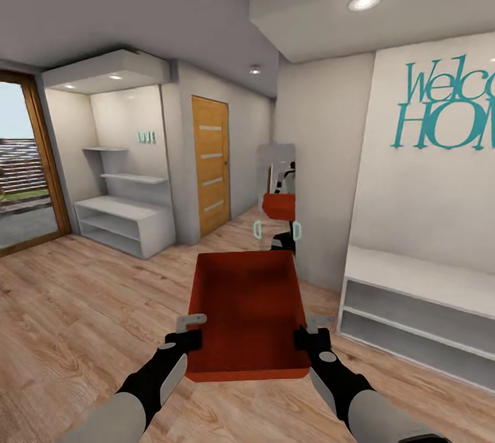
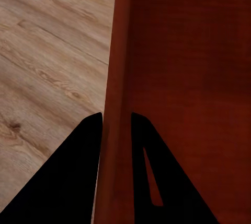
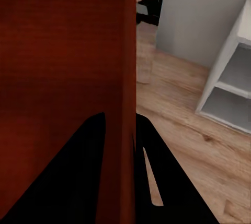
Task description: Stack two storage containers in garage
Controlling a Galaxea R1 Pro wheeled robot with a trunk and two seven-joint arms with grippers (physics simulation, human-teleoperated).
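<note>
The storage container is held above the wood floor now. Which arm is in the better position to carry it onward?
Neither alone: both. The left gripper clamps the storage container's left wall and the right gripper its right wall, each wall between that gripper's fingers. The grips look symmetric, so carrying with both arms seems safest.

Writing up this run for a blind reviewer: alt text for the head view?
Both grippers, left gripper and right gripper, clamp opposite side walls of an empty orange-red storage container, carried over a light wood-plank floor. Ahead are a wooden door, white shelves and teal "Welcome Home" wall lettering.
</note>
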